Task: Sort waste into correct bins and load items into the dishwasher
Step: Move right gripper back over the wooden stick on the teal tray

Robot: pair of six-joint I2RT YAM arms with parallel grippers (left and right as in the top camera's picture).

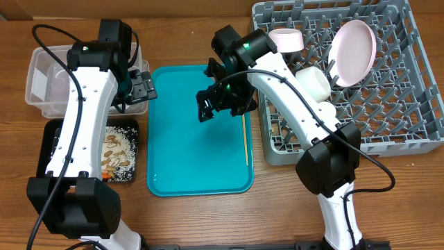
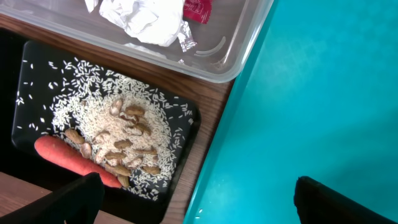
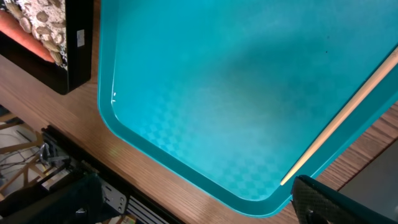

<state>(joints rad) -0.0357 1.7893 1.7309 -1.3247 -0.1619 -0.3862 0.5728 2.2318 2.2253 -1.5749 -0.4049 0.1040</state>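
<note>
Plain teal tray (image 1: 198,139), pale wooden chopstick (image 3: 336,124), brown wood-grain desk (image 1: 208,222), grey dish rack (image 1: 416,104), pinkish-white plate (image 1: 352,52), black tray (image 3: 78,68), beige rice scraps (image 2: 99,121) flecked with tan, orange carrot (image 2: 62,158), white crumpled napkin (image 2: 146,22), red printed wrapper (image 2: 198,9), clear tub (image 2: 239,59)

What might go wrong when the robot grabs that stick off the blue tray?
1. The thin wooden chopstick lies right against the raised rim of the teal plastic tray. The right claw, open above the tray, may bump the rim, pinch badly and drop it.
2. The stick is very thin, so it might slip through the open grid of the grey plastic dish rack.
</note>
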